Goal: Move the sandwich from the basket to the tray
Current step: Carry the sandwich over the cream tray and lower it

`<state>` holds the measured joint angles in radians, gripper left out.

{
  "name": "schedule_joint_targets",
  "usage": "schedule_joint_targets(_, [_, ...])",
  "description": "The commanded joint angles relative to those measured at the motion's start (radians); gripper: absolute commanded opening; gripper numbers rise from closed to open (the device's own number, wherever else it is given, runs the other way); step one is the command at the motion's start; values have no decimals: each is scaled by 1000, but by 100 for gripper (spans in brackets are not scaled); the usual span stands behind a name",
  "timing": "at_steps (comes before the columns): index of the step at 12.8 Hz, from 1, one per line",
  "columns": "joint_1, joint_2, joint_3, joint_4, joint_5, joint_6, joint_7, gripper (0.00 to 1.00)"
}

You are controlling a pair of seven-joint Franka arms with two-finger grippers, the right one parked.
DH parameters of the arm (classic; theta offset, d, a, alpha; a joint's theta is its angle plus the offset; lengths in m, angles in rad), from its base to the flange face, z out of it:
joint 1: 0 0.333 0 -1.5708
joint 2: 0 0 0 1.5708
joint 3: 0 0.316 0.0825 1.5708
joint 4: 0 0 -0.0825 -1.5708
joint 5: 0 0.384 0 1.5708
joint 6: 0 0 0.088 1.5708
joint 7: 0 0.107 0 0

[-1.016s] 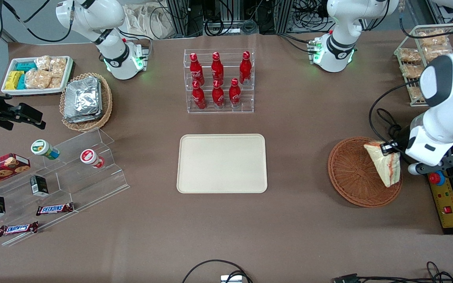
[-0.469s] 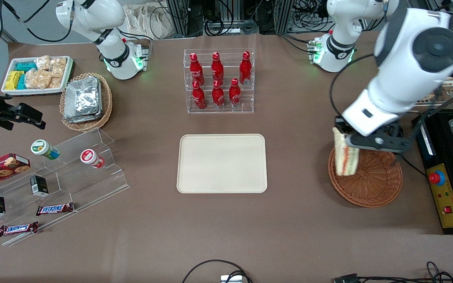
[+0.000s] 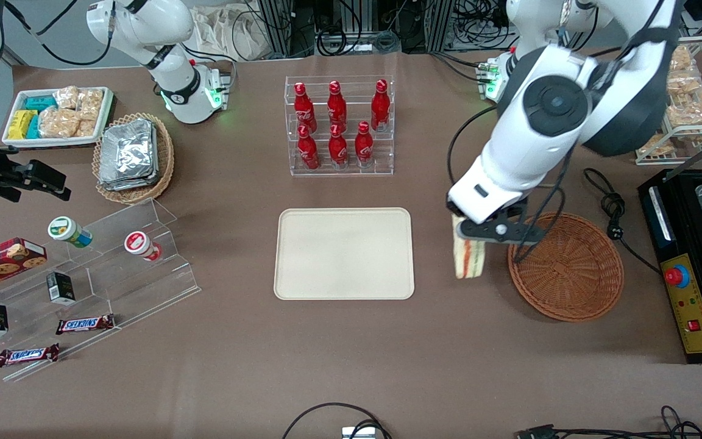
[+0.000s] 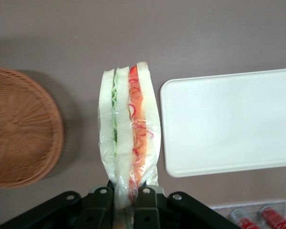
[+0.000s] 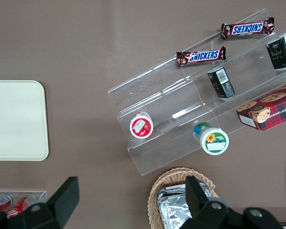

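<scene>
**Sandwich held above bare table between basket and tray**

Left gripper (image 3: 470,235) clamped narrowly on the plastic-wrapped sandwich (image 3: 468,258), pinched at its upper end, filling edge hanging downward, clear of the table. Hung above brown tabletop, between the wicker basket (image 3: 570,286) at its 3 o'clock and the cream tray (image 3: 343,253) at its 9 o'clock, touching neither. Seen from the wrist: fingers (image 4: 144,195) tight against both bread faces.

Front view looks steeply down over the table; both wrist views share the tray (image 3: 343,253)
</scene>
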<state>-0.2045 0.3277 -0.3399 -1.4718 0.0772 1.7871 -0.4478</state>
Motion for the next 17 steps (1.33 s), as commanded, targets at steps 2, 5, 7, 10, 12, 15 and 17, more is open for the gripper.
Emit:
schedule_joint_targets(2, [-81,120,-2,38,39,98,-106,0])
schedule_joint_targets(5, [-113,163,-20,-69,131,262,-267,0])
schedule_joint_targets(7, [-113,171,-22,-172,153,392,-279,0])
schedule_joint_targets(10, [-115,200,-22,-234,153,484,-295,0])
schedule_joint_targets(12, [-133,232,-22,-243,157,521,-305,0])
schedule_joint_targets(15, [-156,257,-22,-248,194,523,-315,0])
schedule_joint_targets(17, [-161,287,-22,-245,251,535,-368,0])
